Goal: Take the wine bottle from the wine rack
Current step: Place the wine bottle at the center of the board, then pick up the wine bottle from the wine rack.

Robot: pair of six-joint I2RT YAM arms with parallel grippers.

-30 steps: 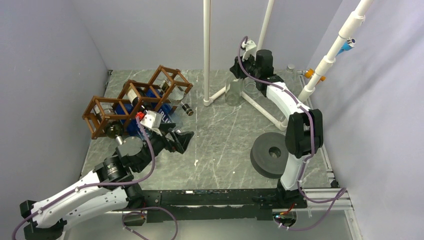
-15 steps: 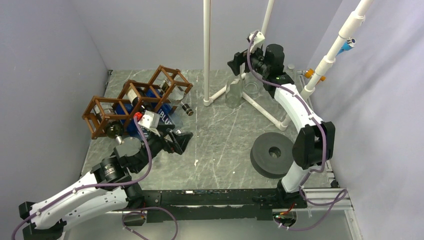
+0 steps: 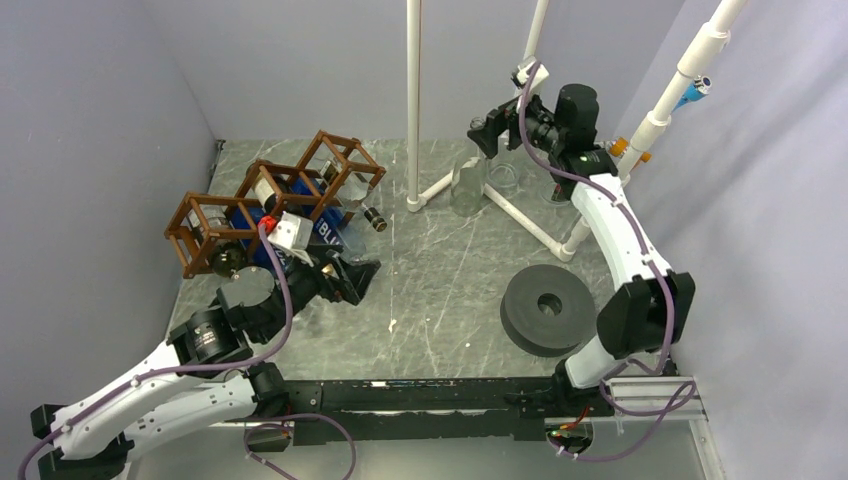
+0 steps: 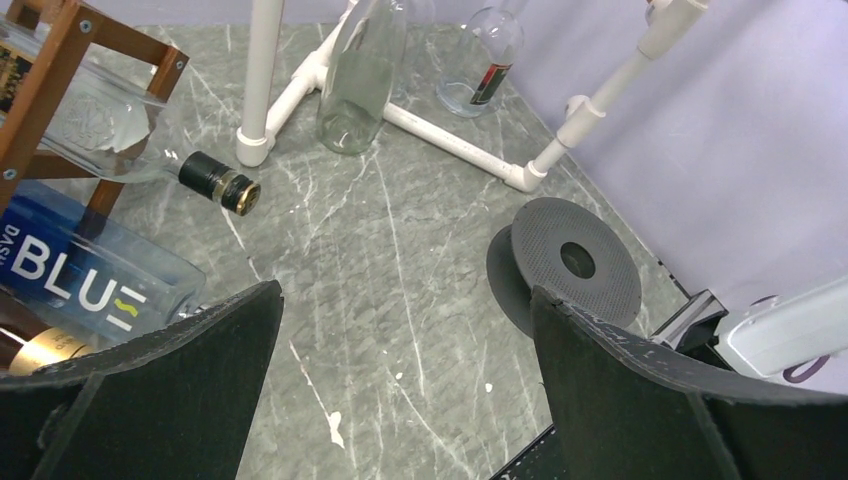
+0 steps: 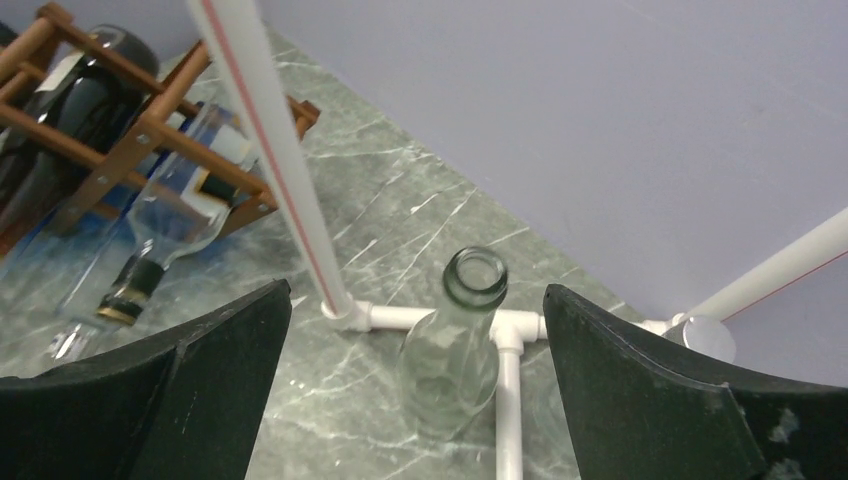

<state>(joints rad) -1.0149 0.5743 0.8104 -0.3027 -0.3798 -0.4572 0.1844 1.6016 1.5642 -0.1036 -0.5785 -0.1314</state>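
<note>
Rack [image 3: 272, 190] is seen at the back left of the table [image 3: 440, 270], set at a slant.

Several bottles are lodged in its cells, lying down:
- Capped bottle [image 4: 130, 140]: clear glass, with the black-capped neck poking out of the right end cell toward the table's middle.
- Blue bottle [image 4: 90, 285]: lower down, just beside the capped one, with white lettering on it.
- Dark bottle [image 3: 228, 260]: toward the left end, neck pointing at the near edge.

Open bottle [image 5: 450, 350]: clear and uncapped. It is stood upright on the table at the back, well apart from the rack and close against the foot of the pipe frame [image 5: 270, 150]. A labelled bottle [image 4: 485, 55] is stood near it on the far side of a floor pipe.

Right gripper [image 5: 417, 295]: held high over the open bottle. The fingers [image 5: 640, 390] are spread wide and nothing is clamped. The bottle's mouth is seen below and between them, untouched.

Left gripper [image 4: 405, 300]: held high over the table just in front of the rack, beside the blue bottle. Its fingers [image 4: 180, 380] are spread wide, with only bare table between them.

Disc [image 3: 545, 308]: black with a centre hole, laid on the table's right side.
</note>
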